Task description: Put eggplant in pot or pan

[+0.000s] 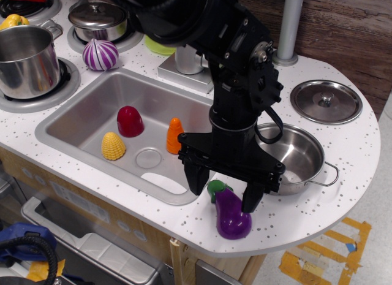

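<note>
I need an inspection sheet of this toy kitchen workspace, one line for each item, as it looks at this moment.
Surface: white speckled counter with a steel sink set in it.
Job's things: eggplant lies on the counter's front edge; pan stands beside it, nothing seen in the visible part.
Clutter: dark red dome toy, corn and carrot in the sink; striped onion, tall pot, lidded pot and loose lid on the counter.
Claw: claw open, fingers straddling the eggplant's stem end, not shut on it.
Cables: black cable looped at the wrist.
Surroundings: wood-look wall, grey pole.
</note>
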